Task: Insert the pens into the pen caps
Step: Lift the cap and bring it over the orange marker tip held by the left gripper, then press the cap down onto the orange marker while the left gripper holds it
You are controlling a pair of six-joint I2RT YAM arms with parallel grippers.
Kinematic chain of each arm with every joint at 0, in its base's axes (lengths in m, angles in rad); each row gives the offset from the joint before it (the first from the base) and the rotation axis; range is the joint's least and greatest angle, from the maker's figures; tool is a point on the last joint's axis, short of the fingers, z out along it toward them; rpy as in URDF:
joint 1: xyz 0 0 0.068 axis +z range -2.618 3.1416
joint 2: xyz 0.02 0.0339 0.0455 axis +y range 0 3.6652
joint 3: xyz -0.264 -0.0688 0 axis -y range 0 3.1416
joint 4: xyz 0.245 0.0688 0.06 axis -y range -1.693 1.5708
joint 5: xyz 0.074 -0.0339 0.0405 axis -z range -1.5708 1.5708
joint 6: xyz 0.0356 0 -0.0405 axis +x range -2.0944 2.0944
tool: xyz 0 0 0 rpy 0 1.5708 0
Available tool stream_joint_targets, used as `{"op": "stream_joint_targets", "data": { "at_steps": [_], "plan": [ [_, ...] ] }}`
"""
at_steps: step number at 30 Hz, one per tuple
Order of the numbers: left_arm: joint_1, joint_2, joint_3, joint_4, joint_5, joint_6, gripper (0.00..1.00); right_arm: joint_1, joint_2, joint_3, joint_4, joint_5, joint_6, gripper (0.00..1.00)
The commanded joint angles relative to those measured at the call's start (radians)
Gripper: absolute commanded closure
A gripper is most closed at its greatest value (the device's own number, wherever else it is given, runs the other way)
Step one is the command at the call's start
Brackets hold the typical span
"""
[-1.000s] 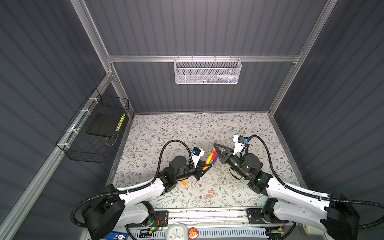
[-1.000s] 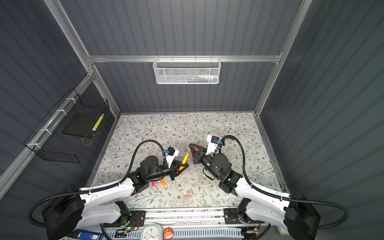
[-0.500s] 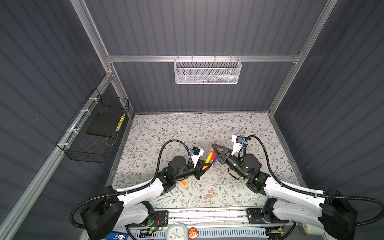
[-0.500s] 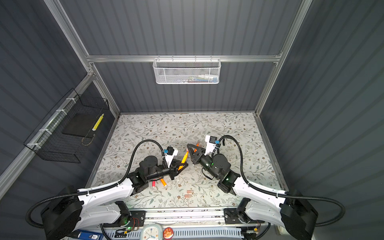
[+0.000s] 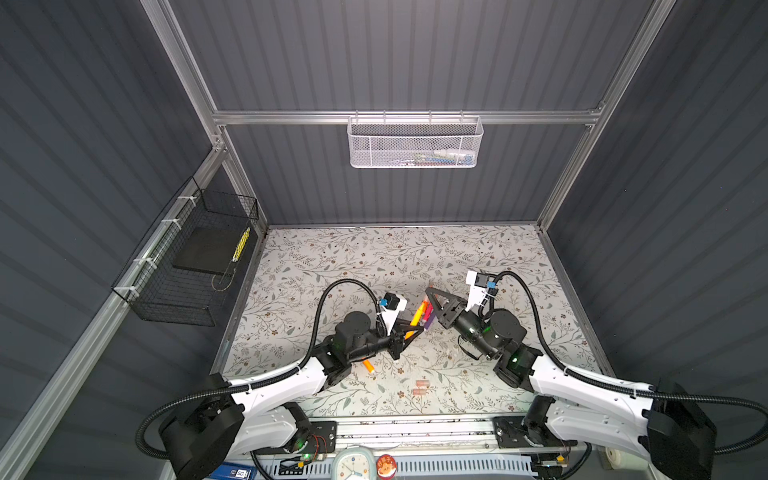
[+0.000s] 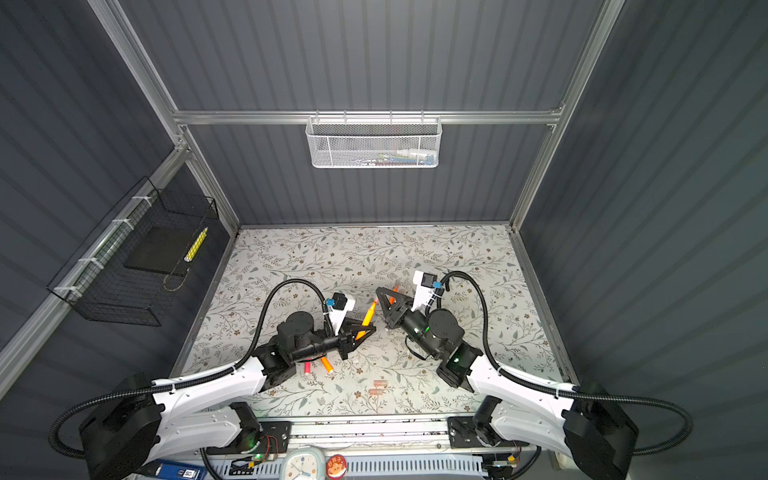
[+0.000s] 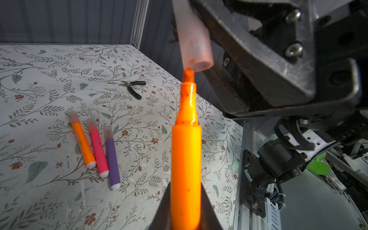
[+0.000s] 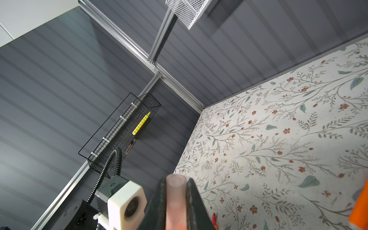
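My left gripper (image 7: 186,189) (image 5: 415,330) is shut on an uncapped orange pen (image 7: 186,159) (image 6: 368,316), which points away from it. My right gripper (image 8: 176,181) (image 5: 428,293) is shut on a translucent pinkish pen cap (image 8: 176,199) (image 7: 194,47). The pen's tip meets the rim of the cap's open end, slightly off centre. Three capped pens, orange (image 7: 81,143), pink (image 7: 97,149) and purple (image 7: 112,157), lie side by side on the table. An orange pen (image 6: 327,365) and a red pen (image 6: 307,368) lie under the left arm. Two loose caps (image 5: 420,386) lie near the front.
Black-handled pliers (image 7: 132,87) lie on the floral table top toward the back. A black wire basket (image 5: 187,266) hangs on the left wall and a white mesh basket (image 5: 415,143) on the back wall. A metal rail (image 5: 415,428) runs along the front edge.
The right gripper with the cap has edged slightly toward the pen in the left gripper. Both grips are unchanged.
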Motion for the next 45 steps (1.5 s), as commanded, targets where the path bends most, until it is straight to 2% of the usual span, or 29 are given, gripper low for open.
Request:
{"op": "stream_joint_targets", "data": {
  "at_steps": [1,11,23,31,33,36,45],
  "plan": [
    [-0.005,-0.007,0.007,0.034,0.006,-0.001,1.0,-0.001,0.0,-0.004,-0.001,0.016,-0.021,1.0],
    [-0.005,-0.009,0.003,0.039,0.008,-0.006,1.0,0.001,0.028,0.017,0.004,-0.008,-0.016,1.0],
    [-0.004,-0.014,0.004,0.024,-0.067,-0.047,1.0,0.028,0.077,-0.031,0.088,-0.03,0.011,1.0],
    [0.046,-0.035,0.054,0.043,0.015,-0.131,1.0,0.045,0.105,-0.093,0.167,-0.055,-0.015,1.0],
    [0.061,-0.045,0.057,0.079,0.087,-0.157,1.0,0.045,0.105,-0.122,0.206,-0.054,-0.016,1.0],
    [0.064,-0.056,0.058,0.127,0.13,-0.178,1.0,0.045,0.101,-0.145,0.227,-0.065,-0.017,1.0],
    [0.064,-0.074,0.033,0.158,0.082,-0.146,1.0,0.075,0.115,-0.128,0.255,-0.158,-0.062,1.0]
  ]
}}
